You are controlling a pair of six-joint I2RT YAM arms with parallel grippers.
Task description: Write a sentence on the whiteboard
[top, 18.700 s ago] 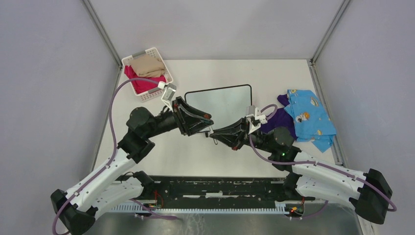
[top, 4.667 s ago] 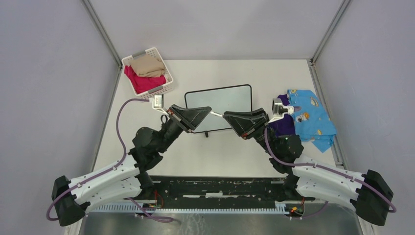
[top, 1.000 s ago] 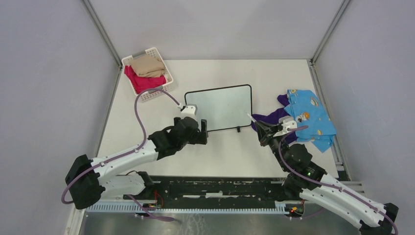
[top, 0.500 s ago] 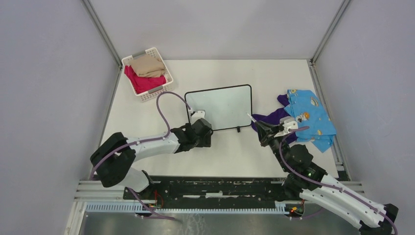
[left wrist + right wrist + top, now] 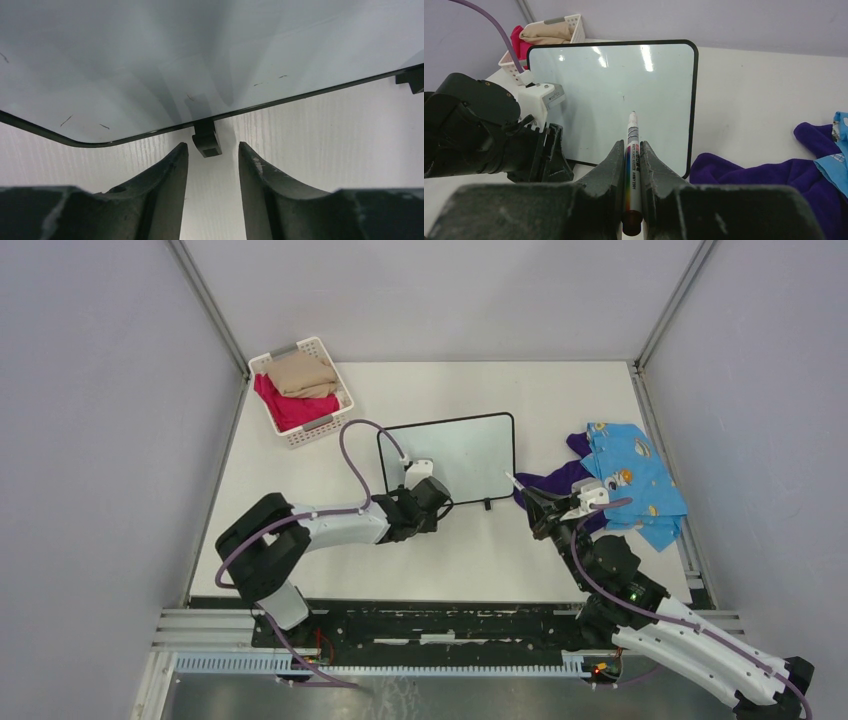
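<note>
The whiteboard (image 5: 455, 452) lies at the middle of the table, white with a thin black frame. In the left wrist view its near edge (image 5: 150, 60) fills the top, with faint marks on it. My left gripper (image 5: 438, 502) is open at the board's near edge, and one black foot (image 5: 206, 141) sits just ahead, between the fingertips (image 5: 212, 147). My right gripper (image 5: 537, 506) is shut on a whiteboard marker (image 5: 632, 135) beside the board's near right corner. The uncapped tip points over the board (image 5: 614, 90); I cannot tell if it touches.
A white slatted basket (image 5: 322, 427) with red and tan cloth stands at the back left. Purple cloth (image 5: 556, 480) and blue patterned cloth (image 5: 632, 475) lie right of the board, close to my right gripper. Grey walls enclose the table.
My left arm has swung right along the board's near edge, bringing its open gripper up to the board's foot. The right gripper with the marker has stayed put over the last second.
</note>
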